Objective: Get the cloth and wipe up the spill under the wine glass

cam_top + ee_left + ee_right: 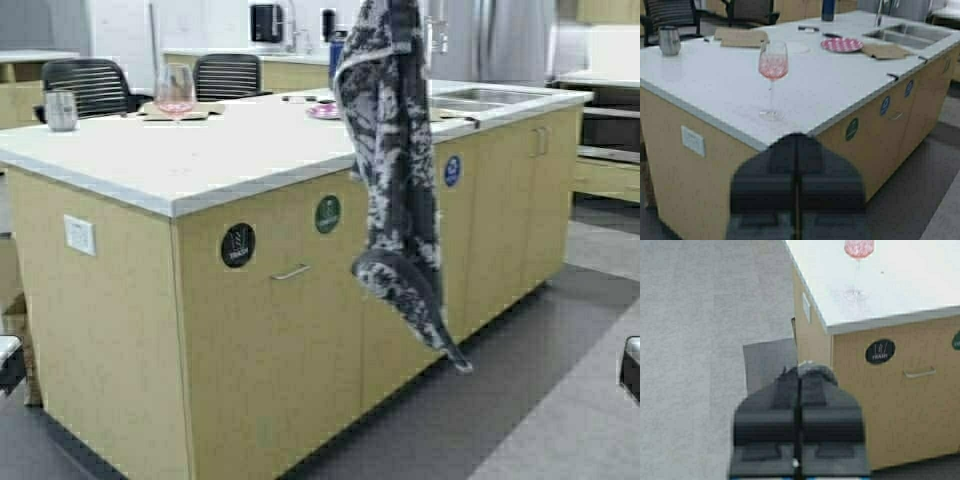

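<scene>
One cloth (392, 170) hangs limp nearest the camera, before the bench (230, 150), where one wine glass (175, 92) and one steel tumbler (60, 110) stand; left end effector (797, 167) and right end effector (799, 390) are each clenched, the left grasping nothing, the right grasping the cloth.

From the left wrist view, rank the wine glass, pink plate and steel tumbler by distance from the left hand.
1. wine glass, on the counter just beyond the left hand.
2. steel tumbler, at the counter's far corner by the chairs.
3. pink plate, across the counter near the sink; close to the tumbler's distance, so this order is tentative.
</scene>
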`<state>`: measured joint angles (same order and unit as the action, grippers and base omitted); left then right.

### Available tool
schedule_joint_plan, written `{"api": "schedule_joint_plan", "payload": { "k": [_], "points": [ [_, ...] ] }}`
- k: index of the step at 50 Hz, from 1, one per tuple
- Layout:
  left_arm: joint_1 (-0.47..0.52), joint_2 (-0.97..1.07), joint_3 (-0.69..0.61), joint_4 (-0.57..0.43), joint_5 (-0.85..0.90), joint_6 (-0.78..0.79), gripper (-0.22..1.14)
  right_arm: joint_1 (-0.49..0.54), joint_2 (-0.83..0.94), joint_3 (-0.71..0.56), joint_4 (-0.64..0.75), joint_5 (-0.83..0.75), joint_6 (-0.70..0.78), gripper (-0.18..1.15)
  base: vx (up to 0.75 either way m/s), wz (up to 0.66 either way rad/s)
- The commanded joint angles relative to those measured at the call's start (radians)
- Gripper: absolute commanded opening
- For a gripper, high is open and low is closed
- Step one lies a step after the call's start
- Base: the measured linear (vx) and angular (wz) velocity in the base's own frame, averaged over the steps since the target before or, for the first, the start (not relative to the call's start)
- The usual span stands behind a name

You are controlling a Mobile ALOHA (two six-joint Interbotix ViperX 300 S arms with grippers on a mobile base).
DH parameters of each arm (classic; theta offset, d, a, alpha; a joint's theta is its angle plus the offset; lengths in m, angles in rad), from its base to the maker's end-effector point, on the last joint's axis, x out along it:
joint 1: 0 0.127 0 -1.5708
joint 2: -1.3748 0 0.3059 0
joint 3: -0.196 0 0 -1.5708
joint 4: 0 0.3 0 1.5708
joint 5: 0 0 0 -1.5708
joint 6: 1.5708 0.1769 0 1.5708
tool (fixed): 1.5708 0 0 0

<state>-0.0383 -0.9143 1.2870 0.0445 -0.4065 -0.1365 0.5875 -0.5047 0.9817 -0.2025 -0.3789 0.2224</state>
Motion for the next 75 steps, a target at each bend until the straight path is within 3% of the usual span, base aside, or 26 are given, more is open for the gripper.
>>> {"api": "schedule_joint_plan", "payload": {
  "k": [1,29,47,63,75],
  "points": [
    [0.002,0.114,-0.029,0.012,-0.028,0.002,0.02,0.003,-0.015,-0.02,0.003,-0.035,-0.002,0.06,0.28,0.11],
    [-0.138,0.471,-0.097,0.011,-0.238,-0.011,0.02,0.003,-0.014,-0.037,0.003,-0.098,-0.005,0.06,0.28,0.16],
    [-0.201,0.784,-0.126,0.014,-0.476,-0.011,0.02,0.003,0.008,-0.035,0.003,-0.098,-0.005,0.06,0.26,0.2],
    [-0.235,0.979,-0.181,0.014,-0.528,-0.011,0.04,0.003,0.021,-0.063,0.003,-0.098,-0.005,0.06,0.23,0.01],
    [-0.242,1.17,-0.244,0.031,-0.672,-0.003,0.2,0.003,0.029,-0.052,0.003,-0.098,-0.009,0.06,0.22,-0.02]
  ]
}}
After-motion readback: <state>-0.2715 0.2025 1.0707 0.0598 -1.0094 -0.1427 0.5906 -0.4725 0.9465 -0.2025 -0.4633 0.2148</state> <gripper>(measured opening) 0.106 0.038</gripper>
